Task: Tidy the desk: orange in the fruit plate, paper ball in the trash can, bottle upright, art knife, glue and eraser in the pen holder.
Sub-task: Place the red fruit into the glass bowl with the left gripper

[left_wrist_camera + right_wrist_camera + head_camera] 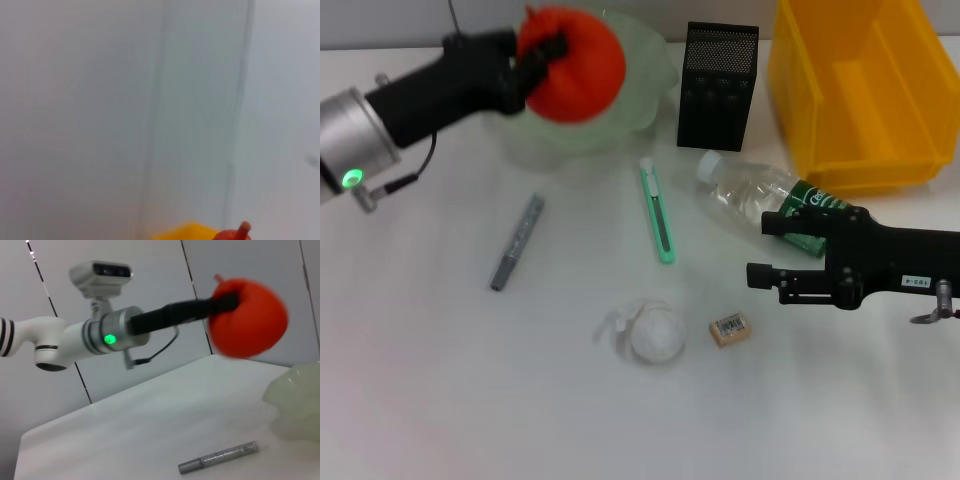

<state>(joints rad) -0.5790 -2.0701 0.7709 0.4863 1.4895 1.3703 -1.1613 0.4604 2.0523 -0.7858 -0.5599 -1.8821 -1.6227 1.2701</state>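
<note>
My left gripper (pixel 542 55) is shut on the orange (pixel 572 65) and holds it in the air above the pale green fruit plate (pixel 640 95) at the back. The right wrist view shows the same orange (pixel 247 320) held above the plate (pixel 295 400). A clear bottle (pixel 760 200) with a green label lies on its side. My right gripper (pixel 760 250) is next to it, near its label. A green art knife (pixel 660 212), a grey glue stick (pixel 516 241), an eraser (pixel 730 329) and a white paper ball (pixel 653 333) lie on the table. The black mesh pen holder (pixel 717 85) stands at the back.
A yellow bin (pixel 860 90) stands at the back right, beside the pen holder. The glue stick also shows in the right wrist view (pixel 220 457). The left wrist view shows mostly a grey wall, with a bit of orange (pixel 232 234) at its edge.
</note>
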